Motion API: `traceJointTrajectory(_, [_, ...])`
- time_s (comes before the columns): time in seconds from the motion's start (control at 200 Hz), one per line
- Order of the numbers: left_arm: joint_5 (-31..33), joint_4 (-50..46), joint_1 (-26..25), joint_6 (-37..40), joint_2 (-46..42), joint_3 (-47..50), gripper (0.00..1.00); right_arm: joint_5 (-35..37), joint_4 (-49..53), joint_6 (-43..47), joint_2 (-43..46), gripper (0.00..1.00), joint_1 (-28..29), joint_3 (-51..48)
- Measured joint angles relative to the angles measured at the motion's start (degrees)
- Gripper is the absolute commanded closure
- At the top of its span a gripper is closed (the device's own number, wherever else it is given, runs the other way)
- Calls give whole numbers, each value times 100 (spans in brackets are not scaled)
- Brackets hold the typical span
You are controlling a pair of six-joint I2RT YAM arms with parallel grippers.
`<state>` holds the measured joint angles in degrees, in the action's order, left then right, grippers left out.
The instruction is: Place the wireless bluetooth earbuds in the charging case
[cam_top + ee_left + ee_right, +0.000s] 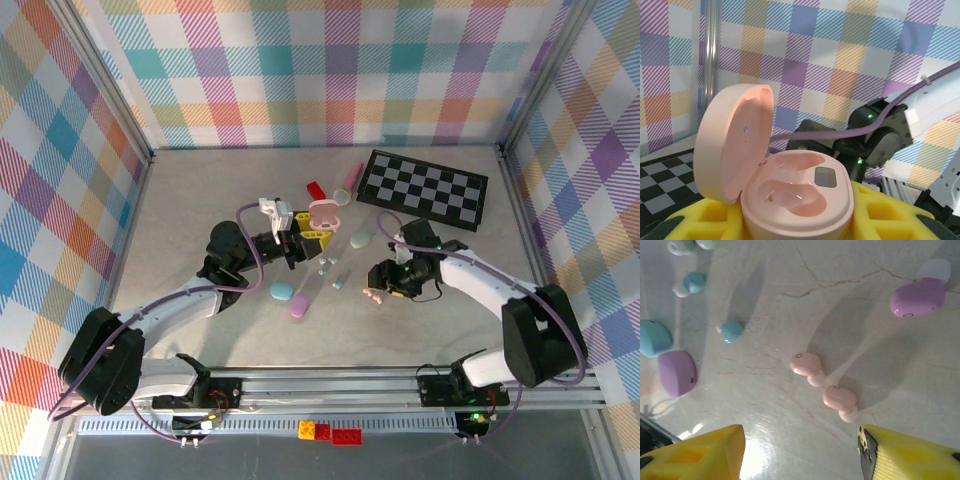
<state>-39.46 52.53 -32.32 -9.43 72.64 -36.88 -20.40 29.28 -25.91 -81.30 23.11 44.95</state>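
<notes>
- Top external: the left gripper (297,240) is closed on the base of the pink charging case (327,212). It holds the case off the table (450,330) with the lid swung up.
- The right gripper (383,283) hangs low over the table with its jaws partly apart and nothing between them. The pink earbuds (375,296) lie on the table just at its tip. From this height I cannot tell whether the fingers touch them.
- Loose small buds (325,265) and closed oval cases (290,300) lie between the two grippers. A checkerboard (425,188) lies beyond the right gripper.
- Left wrist: the yellow fingers (690,220) of the left gripper (790,222) press on either side of the case (795,195). Its lid (732,142) stands open to the left and both moulded wells are bare. The lower edge of the frame cuts off the fingers and the base of the case. The right arm (890,135) shows beyond the case, out of focus.
- Right wrist: the two yellow fingertips (695,452) of the right gripper (800,450) stand well apart, gripping nothing. The two pink earbuds (807,365) lie touching end to end on the table just ahead of the gap, apart from both pads.
- Further out lie a purple bud (917,297) on one side and teal buds (732,330) on the other. Beyond the teal buds, a teal case (652,337), cut off by the frame edge, sits beside a purple case (676,372).
</notes>
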Motion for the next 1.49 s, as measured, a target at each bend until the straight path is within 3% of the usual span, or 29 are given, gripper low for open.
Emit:
traceJointTrajectory(0.51, [-42,-166,0,4,-160,0,66,-184,-496,636,-1067,40,0,271])
traceJointTrajectory(1.165, [-55,-184,0,7,-168,0,66,-435,-640,619,-710,54,76,-354])
traceJointTrajectory(1.495, [-57,-186,0,7,-168,0,66,-535,-1080,264,-715,56,92,-424])
